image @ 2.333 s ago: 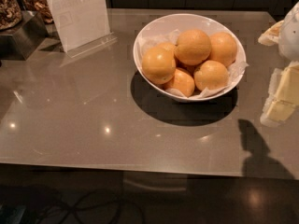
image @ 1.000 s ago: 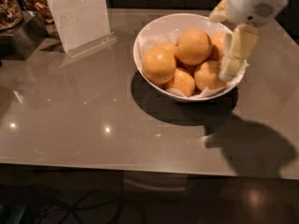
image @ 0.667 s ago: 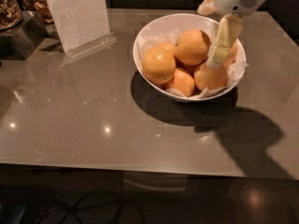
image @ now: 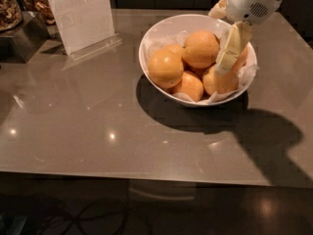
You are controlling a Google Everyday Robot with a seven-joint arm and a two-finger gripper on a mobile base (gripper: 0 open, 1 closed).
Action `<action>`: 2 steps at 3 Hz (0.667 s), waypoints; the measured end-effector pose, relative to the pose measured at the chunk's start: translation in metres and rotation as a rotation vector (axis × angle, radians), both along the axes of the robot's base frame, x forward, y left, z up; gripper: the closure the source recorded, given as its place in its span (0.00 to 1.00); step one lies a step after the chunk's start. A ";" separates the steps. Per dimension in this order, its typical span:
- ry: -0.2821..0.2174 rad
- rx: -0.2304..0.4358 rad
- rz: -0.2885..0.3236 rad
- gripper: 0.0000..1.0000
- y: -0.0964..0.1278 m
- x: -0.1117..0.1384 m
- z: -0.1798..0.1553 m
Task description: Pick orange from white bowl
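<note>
From the one camera, which looks down across the desk (image: 98, 126), the bowl (image: 182, 18) stands toward the back, slightly right of centre. It is lined with crinkled paper (image: 246, 75), I would guess to cushion the fruit and stop it rolling on the glossy wall.

Several oranges are heaped inside. The orange (image: 199, 48) that I take for the target is the biggest and rides on top of the pile toward the back, resting on its neighbours. That leaves its upper half bare, so it should be the easiest to get around without shoving the rest.

The hand (image: 230, 45) hangs over the right side of the bowl, its white housing above the far rim and its pale tip slanting down into the pile. The tip sits just right of the orange, in front of a lower orange (image: 221, 81) near the right wall. I cannot tell whether it touches either one, but the hand is spread. It holds nothing that I can see.

My guess is that it is lining up to come in from the right, where the rim is nearest. The risk is nudging the heap.

A clear sign stand (image: 80, 13) sits well apart at the far left.
</note>
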State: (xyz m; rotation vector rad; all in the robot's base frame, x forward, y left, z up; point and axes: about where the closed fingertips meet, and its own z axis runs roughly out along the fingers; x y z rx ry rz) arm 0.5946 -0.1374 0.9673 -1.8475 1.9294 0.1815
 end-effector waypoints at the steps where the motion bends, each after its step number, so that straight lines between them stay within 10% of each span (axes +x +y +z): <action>1: 0.054 0.076 -0.001 0.00 0.006 0.010 -0.029; 2: 0.092 0.128 -0.007 0.00 0.011 0.019 -0.051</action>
